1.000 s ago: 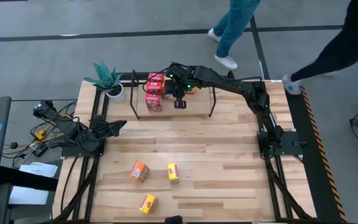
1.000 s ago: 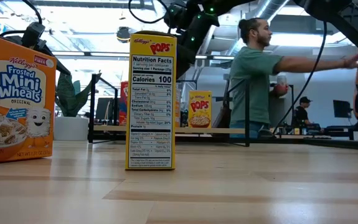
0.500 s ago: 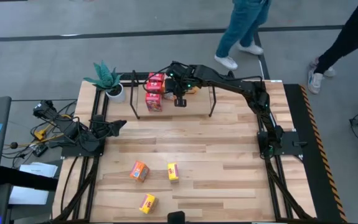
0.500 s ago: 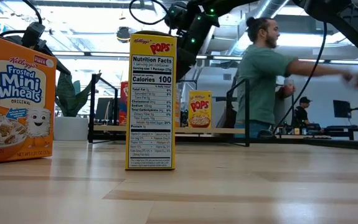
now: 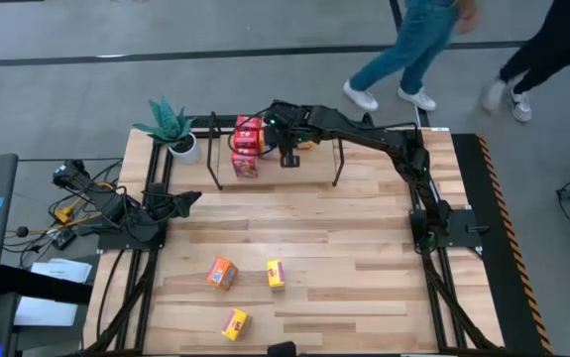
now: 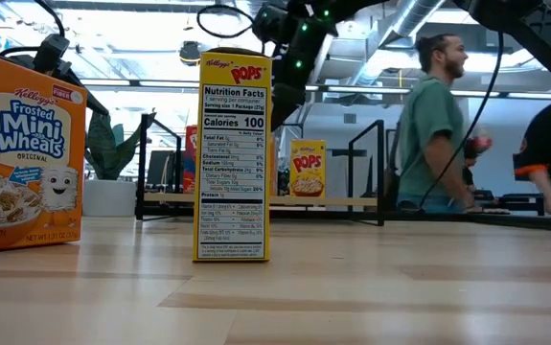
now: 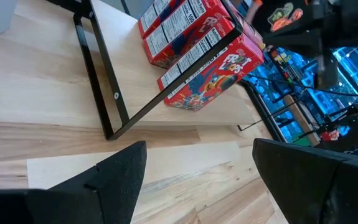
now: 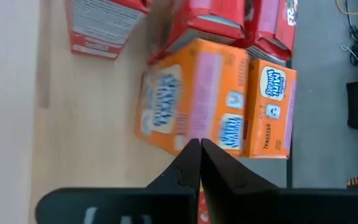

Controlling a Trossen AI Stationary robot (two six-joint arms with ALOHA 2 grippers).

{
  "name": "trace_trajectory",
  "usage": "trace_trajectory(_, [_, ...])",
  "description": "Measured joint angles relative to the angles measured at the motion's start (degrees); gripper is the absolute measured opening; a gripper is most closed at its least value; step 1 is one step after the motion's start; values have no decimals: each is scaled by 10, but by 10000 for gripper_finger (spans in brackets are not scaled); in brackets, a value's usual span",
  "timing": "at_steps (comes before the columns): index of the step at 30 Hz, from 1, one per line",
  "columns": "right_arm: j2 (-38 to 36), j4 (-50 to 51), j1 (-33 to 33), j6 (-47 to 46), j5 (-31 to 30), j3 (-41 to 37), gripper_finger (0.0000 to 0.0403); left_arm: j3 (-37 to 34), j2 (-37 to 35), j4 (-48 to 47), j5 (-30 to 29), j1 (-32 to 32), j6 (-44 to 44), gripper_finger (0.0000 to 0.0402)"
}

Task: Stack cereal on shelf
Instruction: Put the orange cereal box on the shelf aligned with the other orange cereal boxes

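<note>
- Shelf (image 5: 336, 159): black rod rack on a light wooden base, at the table's far edge, upright end loops at each side.
- On the shelf: three red cereal boxes (image 5: 246, 146) clustered at its left part; the left wrist view shows them as Froot Loops boxes (image 7: 210, 65) behind a slanted black rod.
- Also on the shelf: two orange Mini-Wheats boxes (image 8: 194, 102), side by side and touching, just beside the red ones; the second orange box (image 8: 269, 109) sits at the rack's rear edge.
- One yellow Pops box (image 6: 307, 169) stands upright on the shelf, seen in the low view.
- Right gripper (image 5: 287, 157) hovers over the shelf's middle, above the orange boxes; fingers (image 8: 190, 165) pressed together, nothing held.
- Left gripper (image 5: 187, 198) waits raised at the table's left side, well apart from the shelf; jaws spread wide, empty, pointing toward the rack.
- Loose on the table's near part: an orange box (image 5: 223, 272), a yellow box (image 5: 276, 274) just beside it, another yellow box (image 5: 234, 323) nearer the front edge.
- The low view has the yellow Pops box (image 6: 234, 153) upright in the foreground, blocking much of the shelf; the orange Frosted Mini-Wheats box (image 6: 24, 153) stands to its left.
- White potted plant (image 5: 172, 127) at the table's far-left corner, just beside the shelf's end loop.
- Two people walk behind the table (image 5: 364, 213); one in a green top (image 6: 428, 125).
</note>
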State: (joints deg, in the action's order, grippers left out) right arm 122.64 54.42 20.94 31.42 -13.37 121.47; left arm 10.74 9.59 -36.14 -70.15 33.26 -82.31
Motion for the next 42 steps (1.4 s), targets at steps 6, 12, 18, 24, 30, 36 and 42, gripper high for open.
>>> trace_trajectory(6, [-59,71,-42,-22,28,1,21,0,0,1,8,0,9,286])
trace_trajectory(12, [-116,127,-87,-101,195,1,56,0,0,1,21,0,33,286])
trace_trajectory(18, [-132,142,-142,-212,209,1,142,0,0,0,55,0,36,286])
trace_trajectory(24, [-123,187,-227,-318,209,0,231,0,0,0,136,0,65,286])
trace_trajectory(30, [-101,156,-309,-376,168,2,254,0,0,2,207,1,92,286])
trace_trajectory(36, [-80,163,-368,-434,160,1,244,-3,0,107,315,0,207,286])
trace_trajectory(42, [-80,193,-412,-490,158,0,230,1,6,224,400,0,233,286])
